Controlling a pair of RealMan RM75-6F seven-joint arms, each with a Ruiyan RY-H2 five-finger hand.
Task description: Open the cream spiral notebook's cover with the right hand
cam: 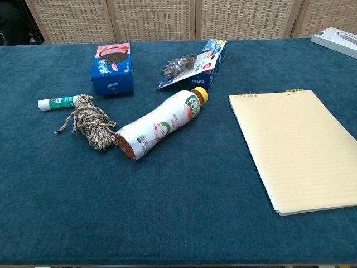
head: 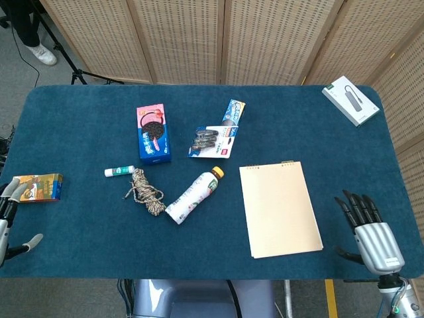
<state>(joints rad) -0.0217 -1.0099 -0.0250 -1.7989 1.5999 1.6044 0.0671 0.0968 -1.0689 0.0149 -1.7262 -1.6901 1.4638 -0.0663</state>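
Observation:
The cream spiral notebook [head: 279, 208] lies flat and closed on the blue table, its wire binding along the far edge; the chest view shows the notebook [cam: 298, 146] at the right. My right hand [head: 368, 230] hovers open at the table's near right edge, a short way right of the notebook and not touching it, fingers spread and pointing away. My left hand [head: 6, 222] shows only partly at the near left edge, fingers apart, holding nothing. Neither hand appears in the chest view.
A drink bottle [head: 193, 196] lies left of the notebook, beside a rope bundle [head: 146, 193] and a glue stick [head: 118, 171]. Further back are a cookie box [head: 153, 132], a pen pack [head: 212, 141] and a white box [head: 350, 100]. A small orange box [head: 40, 187] sits at far left.

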